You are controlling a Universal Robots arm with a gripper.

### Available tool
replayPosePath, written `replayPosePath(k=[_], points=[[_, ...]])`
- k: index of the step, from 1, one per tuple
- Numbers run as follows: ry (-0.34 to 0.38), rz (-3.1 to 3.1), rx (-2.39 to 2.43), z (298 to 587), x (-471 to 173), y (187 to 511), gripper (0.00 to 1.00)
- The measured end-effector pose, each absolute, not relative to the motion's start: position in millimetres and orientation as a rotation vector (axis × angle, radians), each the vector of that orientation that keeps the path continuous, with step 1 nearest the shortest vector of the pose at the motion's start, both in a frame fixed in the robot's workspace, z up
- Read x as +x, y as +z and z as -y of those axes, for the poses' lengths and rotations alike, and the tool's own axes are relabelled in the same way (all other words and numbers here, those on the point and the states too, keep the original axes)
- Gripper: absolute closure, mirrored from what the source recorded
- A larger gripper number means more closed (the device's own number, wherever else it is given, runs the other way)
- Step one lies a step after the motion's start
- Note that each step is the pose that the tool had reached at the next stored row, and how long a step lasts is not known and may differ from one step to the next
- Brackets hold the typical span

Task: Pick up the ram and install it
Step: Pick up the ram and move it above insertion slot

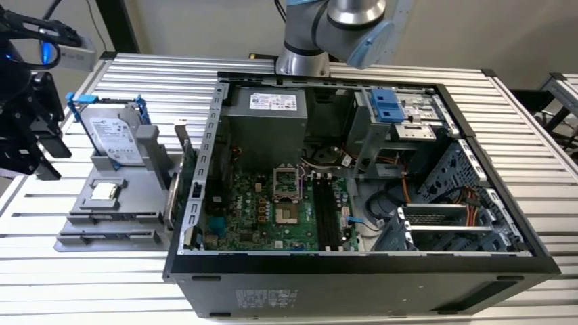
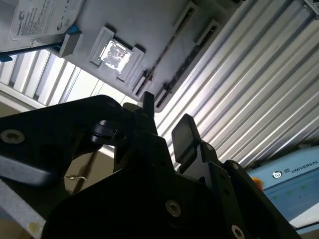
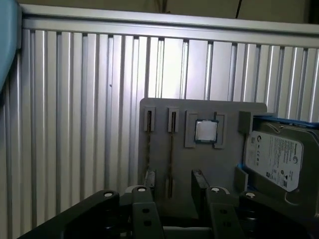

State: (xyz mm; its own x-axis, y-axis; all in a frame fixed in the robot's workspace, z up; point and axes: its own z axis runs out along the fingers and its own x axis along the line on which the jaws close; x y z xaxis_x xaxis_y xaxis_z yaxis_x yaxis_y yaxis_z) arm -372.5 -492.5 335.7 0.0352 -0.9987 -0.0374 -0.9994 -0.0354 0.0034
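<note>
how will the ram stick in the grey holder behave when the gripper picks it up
The ram looks thin and flat, standing on edge in a slot of the grey holder, so probably stiff and light, but fragile if bent sideways. Being so narrow, it may tilt or slip if the open gripper grabs it off-centre.

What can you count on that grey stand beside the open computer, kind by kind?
Hard drive: 1
Square silver chip: 1
Long narrow slots: 2 (I cannot tell what sits in them)
Green expansion card: 1
Total on the grey stand: 5
</note>
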Motion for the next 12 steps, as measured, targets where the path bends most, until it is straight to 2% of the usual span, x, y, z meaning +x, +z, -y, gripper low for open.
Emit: replayPosePath(k=[12], points=[[0.045,-2.171,-2.237,499,-372,314,0.0]])
